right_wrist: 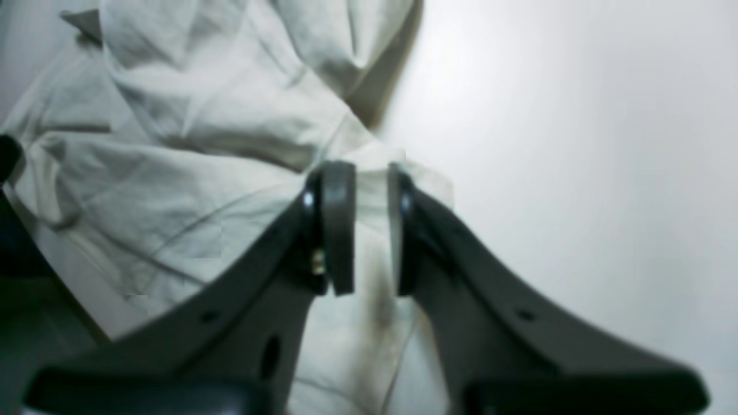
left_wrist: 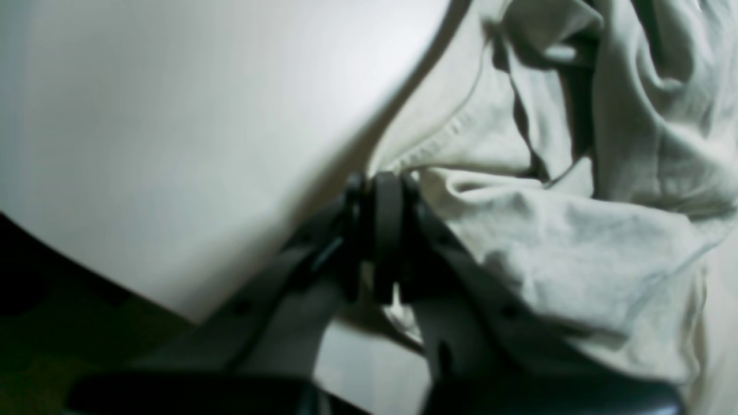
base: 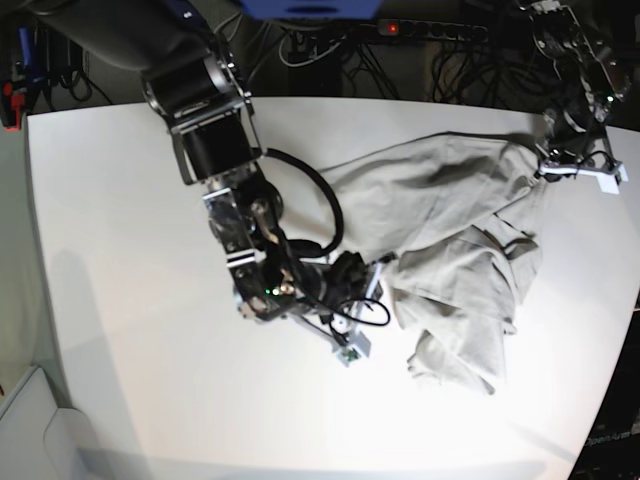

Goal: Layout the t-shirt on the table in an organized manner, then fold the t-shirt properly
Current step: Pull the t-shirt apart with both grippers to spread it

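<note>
Two-arm shirt layout, mid-spread. The plain pale grey-beige, wrinkled short-sleeved cloth t-shirt (base: 455,250) is lying bunched on the large smooth matte white desk (base: 120,300), stretched as a loose band between the two claws.

Left claw (left_wrist: 380,196): its dark jaws are pressing together on a hemmed edge of the cloth, so it is gripping the t-shirt. In the base view this arm is sitting at the far right corner of the desk, with the fabric running away from it toward the other arm.

Right claw (right_wrist: 363,178): its jaws are standing slightly apart with a fold of cloth lying between them. Whether the pads are still pinching that fold or are letting it go is hard to judge from the blurred wrist view. The bulk of the garment is lying to this claw's left side; bare desk is lying to its right.

Governing relation: the shirt's long axis is running roughly from one claw to the other, with a crumpled lobe hanging off the near side, closer to the right claw. Flattening that lobe probably falls to the right arm, the nearer one.
</note>
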